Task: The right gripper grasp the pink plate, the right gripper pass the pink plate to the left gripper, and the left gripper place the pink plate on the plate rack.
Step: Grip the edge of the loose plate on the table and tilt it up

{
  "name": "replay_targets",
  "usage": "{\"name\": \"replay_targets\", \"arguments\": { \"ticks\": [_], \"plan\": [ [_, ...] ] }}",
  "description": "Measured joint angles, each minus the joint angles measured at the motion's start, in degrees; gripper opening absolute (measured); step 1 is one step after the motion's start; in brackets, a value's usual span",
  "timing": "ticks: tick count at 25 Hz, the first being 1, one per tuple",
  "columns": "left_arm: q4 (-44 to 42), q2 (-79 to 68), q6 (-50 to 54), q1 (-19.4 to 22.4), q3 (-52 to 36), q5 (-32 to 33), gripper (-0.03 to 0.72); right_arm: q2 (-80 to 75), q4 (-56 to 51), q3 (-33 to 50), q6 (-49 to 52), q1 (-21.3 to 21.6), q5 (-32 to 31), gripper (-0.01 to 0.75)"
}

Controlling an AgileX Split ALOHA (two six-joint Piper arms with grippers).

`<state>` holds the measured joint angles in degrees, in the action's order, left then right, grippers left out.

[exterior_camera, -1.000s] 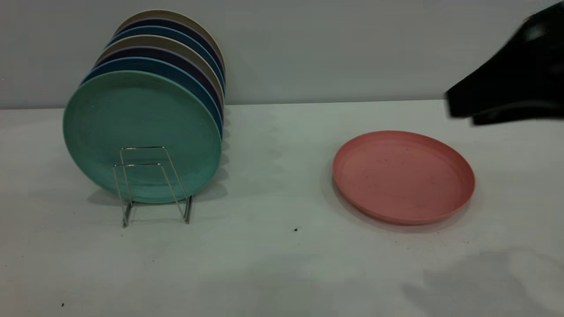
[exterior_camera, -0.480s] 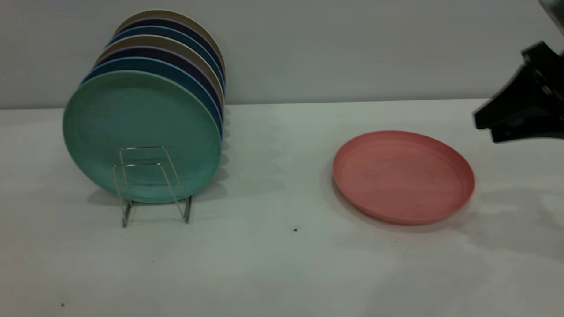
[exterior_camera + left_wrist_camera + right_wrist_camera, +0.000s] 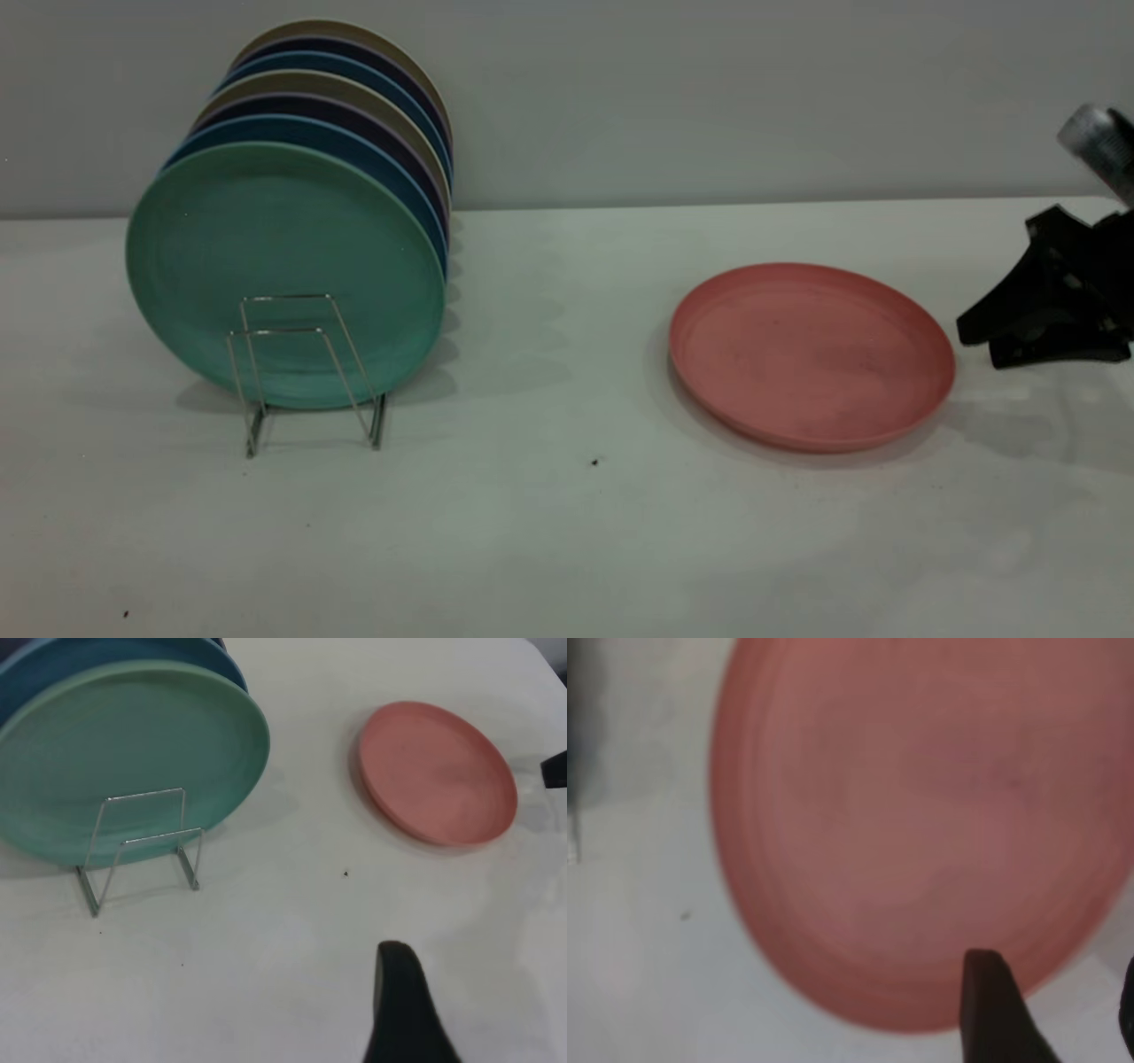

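Table point(image 3: 549, 549): pale, matte; I note a small dark speck point(image 3: 594, 462) near the middle, in front of everything else.

Plate rack point(image 3: 306, 372): thin silver wire, left side of the table; its two nearest upright loops stand bare, in front of the plates.

Green plate point(image 3: 283, 266): upright on edge in the rack, nearest of the row, facing me.

Further plates point(image 3: 354, 97): blue, dark purple and beige, standing on edge in a row behind the green plate, receding toward the wall.

Pink plate point(image 3: 811, 354): lying flat on the table, right of centre, well apart from the rack, rim up. Nothing touches it.

Right gripper point(image 3: 974, 341): at the right edge of the table, low, just beside the pink plate's right rim and apart from it. Its black wedge fingers point left at the plate, and I see them parted, with nothing between them. In its wrist view the plate fills most of the picture and one fingertip point(image 3: 988, 988) overlaps the rim.

Left gripper: only one dark finger point(image 3: 403, 1010) shows in its wrist view, above bare table on the near side; it is open.

Wall point(image 3: 709, 97): plain grey, behind the table.
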<state>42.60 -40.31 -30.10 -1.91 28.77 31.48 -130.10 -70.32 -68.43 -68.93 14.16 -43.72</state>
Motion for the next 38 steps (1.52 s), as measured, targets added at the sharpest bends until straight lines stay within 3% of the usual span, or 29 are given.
{"name": "replay_targets", "arguments": {
  "ticks": [19,24,29,34,38],
  "plan": [
    [0.00,0.00,-0.05,0.00,0.00,0.26,0.471,-7.59,-11.43,-2.01,-4.41,-0.64,5.21,0.363],
    [0.00,0.00,-0.12,0.00,0.00,0.21,0.471,-7.90,-14.27,-2.01,-5.74,-2.54,5.85,0.347],
    [0.00,0.00,-0.12,0.00,0.00,0.21,0.471,-7.90,-15.74,-2.01,-6.00,-5.74,8.84,0.258],
    [0.00,0.00,-0.12,0.00,0.00,0.26,0.471,-7.85,-15.93,-2.08,-6.00,-6.71,10.56,0.049],
    [0.06,0.00,-0.05,0.00,0.00,1.36,0.471,-7.80,-15.24,-2.08,-6.00,-5.85,8.90,0.016]
  ]
}}
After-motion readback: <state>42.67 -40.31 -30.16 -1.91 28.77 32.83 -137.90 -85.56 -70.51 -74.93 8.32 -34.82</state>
